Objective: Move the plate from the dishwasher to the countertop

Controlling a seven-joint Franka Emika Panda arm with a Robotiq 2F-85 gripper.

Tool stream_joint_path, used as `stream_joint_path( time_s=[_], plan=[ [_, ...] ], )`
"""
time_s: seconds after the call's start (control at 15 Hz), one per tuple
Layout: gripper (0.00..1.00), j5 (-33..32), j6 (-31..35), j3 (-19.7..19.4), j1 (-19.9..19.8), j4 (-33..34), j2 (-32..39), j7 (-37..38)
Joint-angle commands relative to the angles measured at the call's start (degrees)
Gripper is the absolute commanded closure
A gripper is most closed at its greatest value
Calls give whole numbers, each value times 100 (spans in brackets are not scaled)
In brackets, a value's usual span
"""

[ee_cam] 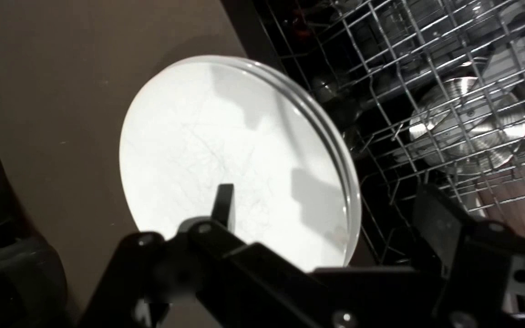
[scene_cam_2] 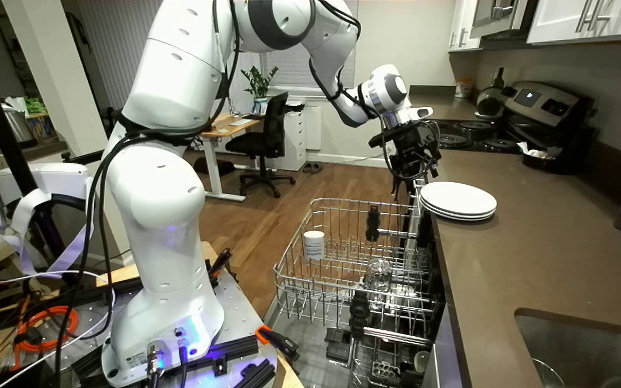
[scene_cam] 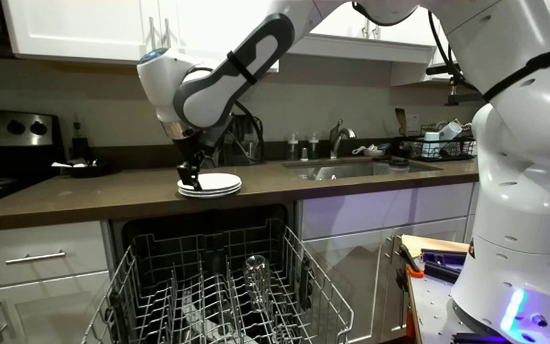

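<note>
Fingers spread wide apart at the end of my gripper: in the wrist view one tip is over the plates and the other is out past their rim. From here I can't tell whether either touches them.

Largest in my sight is the counter, a long brown slab. My arm arches across to its front edge, with the gripper hanging down there in both exterior views. Under that edge is the dishwasher, its wire rack pulled out. The stove stands on the far side of the plates from the sink, which is set into the slab. Past the sink, in an exterior view, I see a black drying rack.

The plates themselves, white and round, lie stacked flat on the counter, close to its front edge and above the dishwasher. Their rims sit so tight together that I won't swear to the count.

A faucet rises behind the sink, and two pump bottles stand near it. Down in the wire rack I have a clear glass, visible in both exterior views, and a white cup, seen in an exterior view.
</note>
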Motion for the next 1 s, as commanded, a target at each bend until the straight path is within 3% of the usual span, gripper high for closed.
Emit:
stream_joint_path(
  time_s=[0.0,0.47,0.93],
  plan=[
    [0,665,161,147,-118,-900,-776,-607],
    [0,2358,110,374,-289,-1961,-1504,-1895],
    [0,2871,542,421,-435,-1937,-1101,-3131]
  ],
)
